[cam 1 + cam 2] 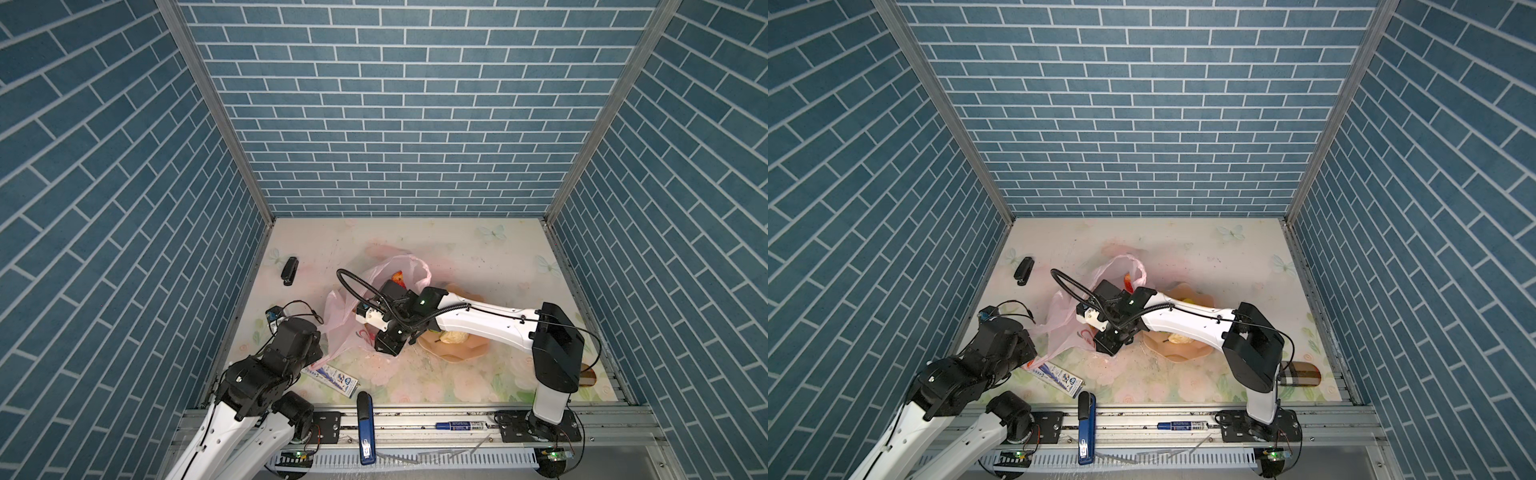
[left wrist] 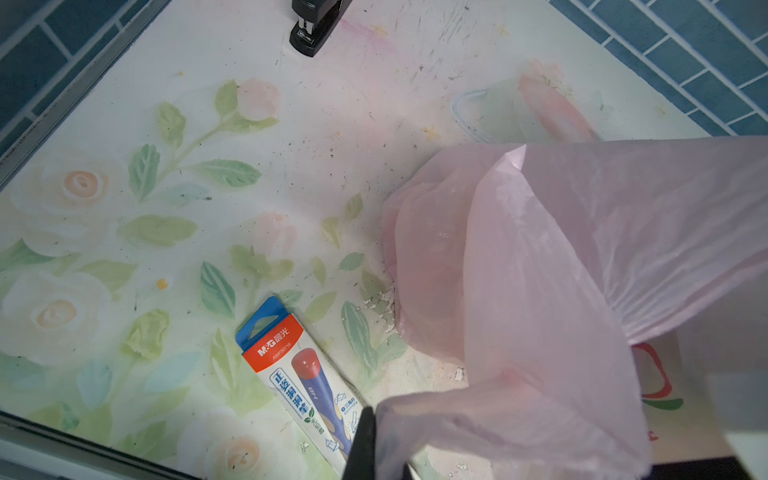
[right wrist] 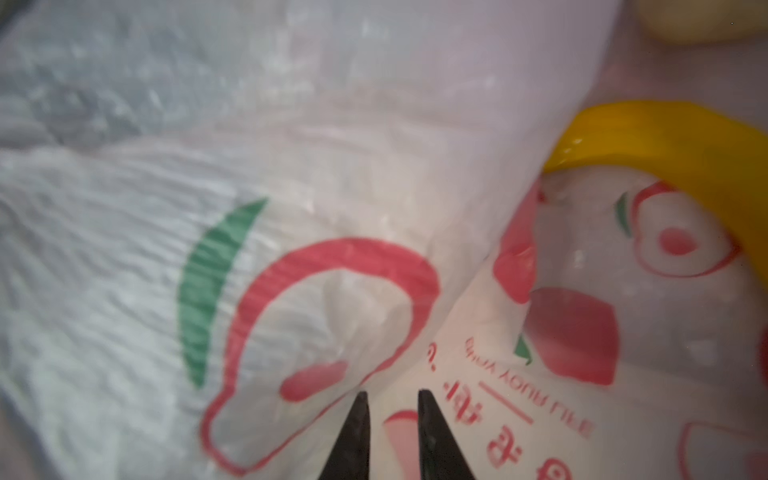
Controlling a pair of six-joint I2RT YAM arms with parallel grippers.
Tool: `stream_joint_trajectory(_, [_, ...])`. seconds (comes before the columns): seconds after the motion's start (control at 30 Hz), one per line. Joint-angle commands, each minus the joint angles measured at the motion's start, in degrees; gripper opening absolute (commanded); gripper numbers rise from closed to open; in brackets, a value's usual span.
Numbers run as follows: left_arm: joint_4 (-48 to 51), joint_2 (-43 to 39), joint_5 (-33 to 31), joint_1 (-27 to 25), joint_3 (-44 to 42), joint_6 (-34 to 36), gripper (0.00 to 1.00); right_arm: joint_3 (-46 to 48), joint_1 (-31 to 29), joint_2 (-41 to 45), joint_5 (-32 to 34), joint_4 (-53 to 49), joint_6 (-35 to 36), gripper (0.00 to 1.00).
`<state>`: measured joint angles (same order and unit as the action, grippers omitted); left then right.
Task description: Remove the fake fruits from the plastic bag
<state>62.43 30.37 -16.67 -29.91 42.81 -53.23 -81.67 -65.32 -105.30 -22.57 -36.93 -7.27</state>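
The plastic bag (image 1: 345,328) (image 1: 1059,328), thin pink film with red fruit prints, lies crumpled left of centre in both top views. My left gripper (image 2: 376,419) is shut on a stretched strip of the bag (image 2: 561,270). Over the bag's mouth, my right gripper (image 1: 384,347) (image 3: 392,397) has its tips close together on the bag's folded edge (image 3: 291,166). A yellow banana (image 3: 665,137) lies inside the bag. An orange-red fruit (image 1: 398,277) (image 1: 1128,281) shows at the bag's far opening. A cream fruit (image 1: 453,337) rests on the peach plate (image 1: 465,353).
A black stapler (image 1: 289,270) (image 2: 316,25) lies at the far left. A pencil box (image 1: 330,378) (image 2: 299,374) sits near my left wrist. A blue stapler (image 1: 365,428) and a pen (image 1: 459,425) rest on the front rail. Blue brick walls enclose three sides.
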Motion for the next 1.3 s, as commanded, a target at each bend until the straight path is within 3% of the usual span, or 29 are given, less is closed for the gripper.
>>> stream_joint_trajectory(0.0, [1.6,1.0,-0.8,0.2,-0.6,-2.1,0.00,3.0,0.4,-0.7,-5.2,-2.6,5.6,0.22])
stream_joint_trajectory(0.2, [6.9,1.6,-2.8,0.3,0.9,-4.1,0.00,4.7,0.4,-2.4,-0.5,-1.5,7.2,0.23])
stream_joint_trajectory(0.6, [8.4,4.1,-2.4,0.2,1.0,-4.8,0.00,-0.5,2.3,-1.2,20.1,1.9,0.0,0.29])
stream_joint_trajectory(0.83, [8.2,2.4,-2.4,0.2,0.5,-5.2,0.00,-5.8,4.1,-6.0,23.4,3.8,1.0,0.33])
stream_joint_trajectory(1.27, [4.1,1.4,-0.7,0.2,-1.3,-4.5,0.00,-9.1,9.3,-12.1,20.4,7.8,8.3,0.42])
